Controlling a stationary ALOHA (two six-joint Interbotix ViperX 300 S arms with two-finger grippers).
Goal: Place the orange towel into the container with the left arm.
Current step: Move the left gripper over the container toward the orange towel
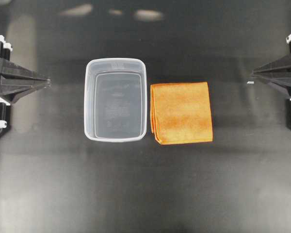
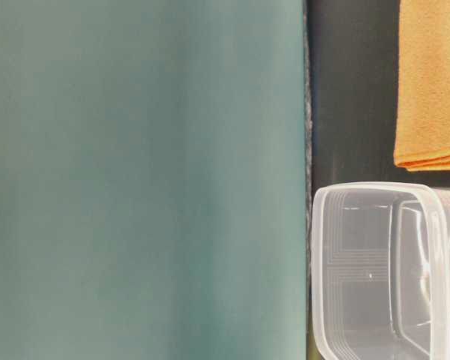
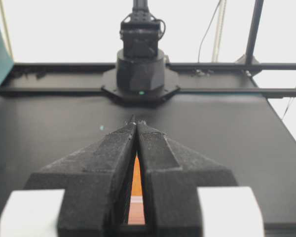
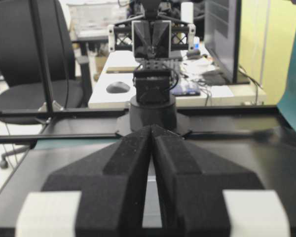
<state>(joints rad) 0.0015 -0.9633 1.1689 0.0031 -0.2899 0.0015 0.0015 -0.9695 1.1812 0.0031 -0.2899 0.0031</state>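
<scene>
Orange towel (image 1: pixel 182 112) lies right of the container (image 1: pixel 116 99); both jaws clenched, so left arm (image 1: pixel 19 83) should open wide, pinching a layered edge.

1 orange towel (image 1: pixel 182 112), 1 container (image 1: pixel 116 99), 2 grippers.

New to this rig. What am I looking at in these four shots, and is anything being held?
It is a two-armed robot at a black table. The overhead view looks straight down: the left claw sits at the left edge, the right claw at the right edge. Between them are a clear plastic container, nothing in it, and a folded orange towel right beside it. The table-level view shows the same tub and towel up close, next to a teal panel. The other two shots come from cameras on each wrist, looking along each claw toward the opposite arm. Both claws are shut and hold nothing.
</scene>
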